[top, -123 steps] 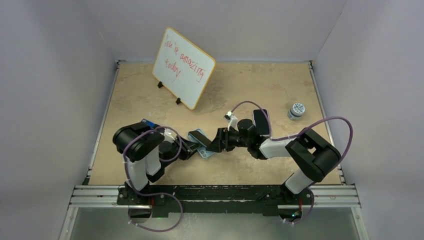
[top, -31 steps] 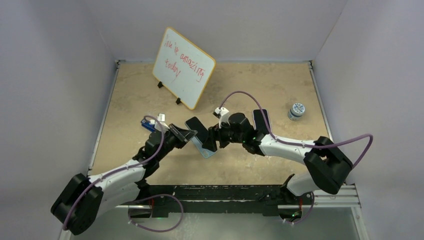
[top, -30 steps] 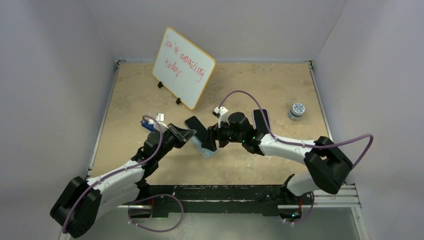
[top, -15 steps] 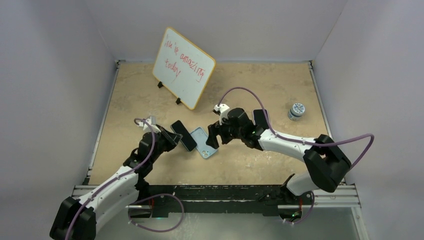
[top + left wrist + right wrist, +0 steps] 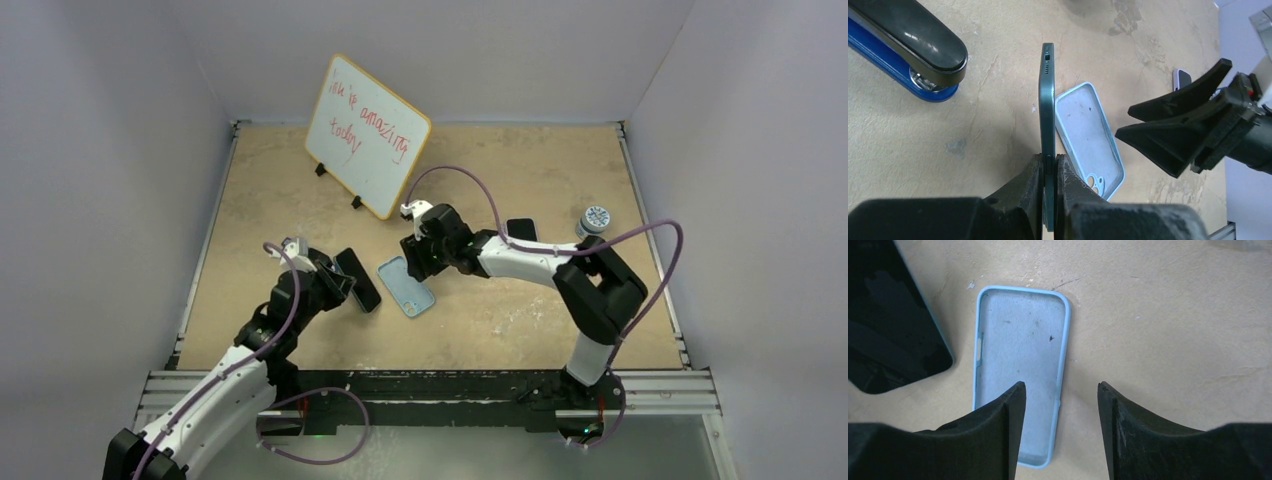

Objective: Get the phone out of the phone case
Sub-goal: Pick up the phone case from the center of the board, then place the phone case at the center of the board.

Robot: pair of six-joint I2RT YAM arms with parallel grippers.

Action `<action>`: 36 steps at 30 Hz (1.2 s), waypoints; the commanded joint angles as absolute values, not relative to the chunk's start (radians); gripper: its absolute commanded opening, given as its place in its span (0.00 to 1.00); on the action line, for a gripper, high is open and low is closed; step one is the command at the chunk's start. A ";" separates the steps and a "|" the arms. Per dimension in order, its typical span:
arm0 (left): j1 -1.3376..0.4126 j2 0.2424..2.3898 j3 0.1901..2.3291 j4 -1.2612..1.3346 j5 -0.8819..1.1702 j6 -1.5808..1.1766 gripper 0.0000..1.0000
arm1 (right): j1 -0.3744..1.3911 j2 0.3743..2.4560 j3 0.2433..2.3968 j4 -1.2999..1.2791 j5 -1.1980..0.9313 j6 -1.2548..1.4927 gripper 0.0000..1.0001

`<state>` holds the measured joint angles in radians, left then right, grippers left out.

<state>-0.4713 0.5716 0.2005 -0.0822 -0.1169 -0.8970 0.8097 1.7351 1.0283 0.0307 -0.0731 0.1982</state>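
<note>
Fingers of my left gripper (image 5: 345, 286) are clamped on the phone (image 5: 358, 279), just left of the empty case (image 5: 405, 286), with my right gripper (image 5: 416, 262) above the case's far end. Through my left wrist the phone stands on edge, pointing away from me. Through my right wrist, parted empty fingers straddle the case's right rim.

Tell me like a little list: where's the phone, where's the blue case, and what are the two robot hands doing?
phone: out of the case, pinched edge-on in the left gripper
case: light blue, empty, lying hollow side up on the table
left gripper: shut on the phone
right gripper: open, holding nothing, right over the case
task: phone and case are apart, so it looks done
</note>
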 commanded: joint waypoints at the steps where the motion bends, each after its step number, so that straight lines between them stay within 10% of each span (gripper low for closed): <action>1: -0.469 0.558 0.260 -0.057 -0.099 -0.871 0.00 | 0.830 1.806 1.102 -0.033 -0.047 0.174 0.55; 7: -0.468 0.584 0.279 -0.042 -0.066 -0.857 0.00 | 0.827 1.866 1.109 -0.069 -0.006 0.186 0.40; 13: -0.467 0.641 0.298 0.011 -0.009 -0.834 0.00 | 0.786 1.853 1.087 -0.082 0.102 0.180 0.00; 36: -0.462 1.173 0.410 0.426 0.302 -0.872 0.00 | 0.516 1.721 1.014 -0.126 0.424 0.084 0.00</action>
